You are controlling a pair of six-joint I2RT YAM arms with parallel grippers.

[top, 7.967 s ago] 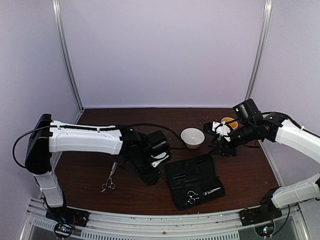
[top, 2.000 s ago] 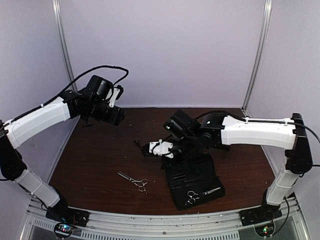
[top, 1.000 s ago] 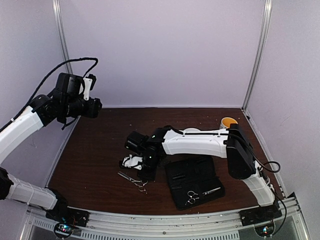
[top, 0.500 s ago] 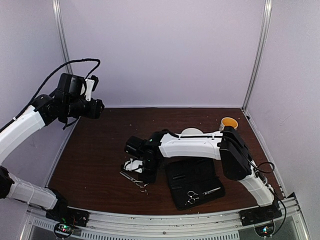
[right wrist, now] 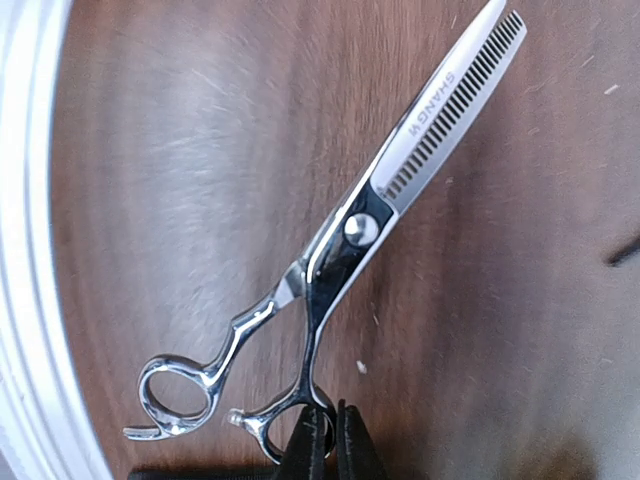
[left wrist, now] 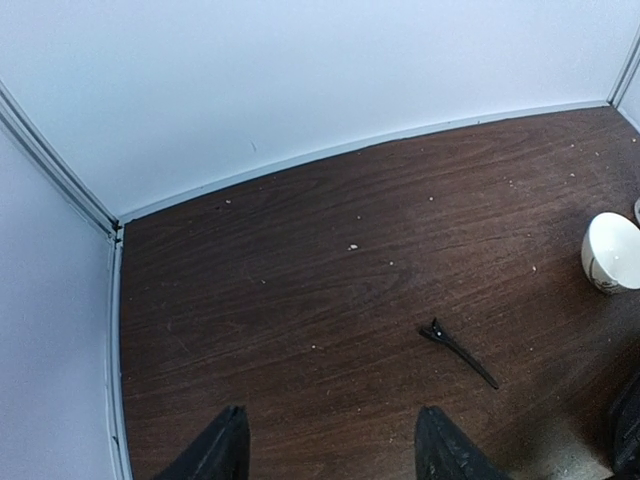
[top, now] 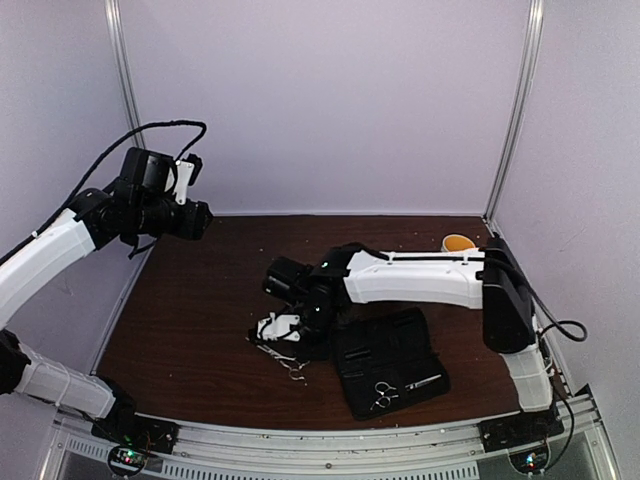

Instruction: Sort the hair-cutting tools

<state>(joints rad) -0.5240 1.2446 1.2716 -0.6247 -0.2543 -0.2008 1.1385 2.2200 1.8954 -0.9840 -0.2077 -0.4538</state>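
Toothed scissors point(right wrist: 352, 238), where are they, and does the right gripper point(right wrist: 322, 420) have them?

Reply: yep, looks like it. In the right wrist view they run from the lower left of the frame up to the upper right, blades closed, teeth along one edge. The gripper's two fingertips come in at the bottom centre, pinched tight together right on the lower finger ring. The other ring sticks out to the left, free. Brown table point(right wrist: 180, 150) is behind them; can't tell if they're lifted off it. From the top camera the right arm stretches across to just left of centre, and the scissors show under its wrist, near the left edge of the black case point(top: 385, 345).

Follow-up: and the rest of the tools? What about the left gripper?

Reply: second scissors point(top: 382, 396) lie inside the open case, toward its lower edge, with a slim stick-like piece point(top: 425, 382) just to their right. A black clip point(left wrist: 458, 353) lies alone on the wood, right of centre in the left wrist view, well apart from the white bowl point(left wrist: 610, 252) at the right edge. Left gripper point(left wrist: 330, 450) hangs up high in the upper left of the top view, fingers spread wide, released. Orange cup point(top: 458, 243) sits at the far right of the table, behind the right arm.
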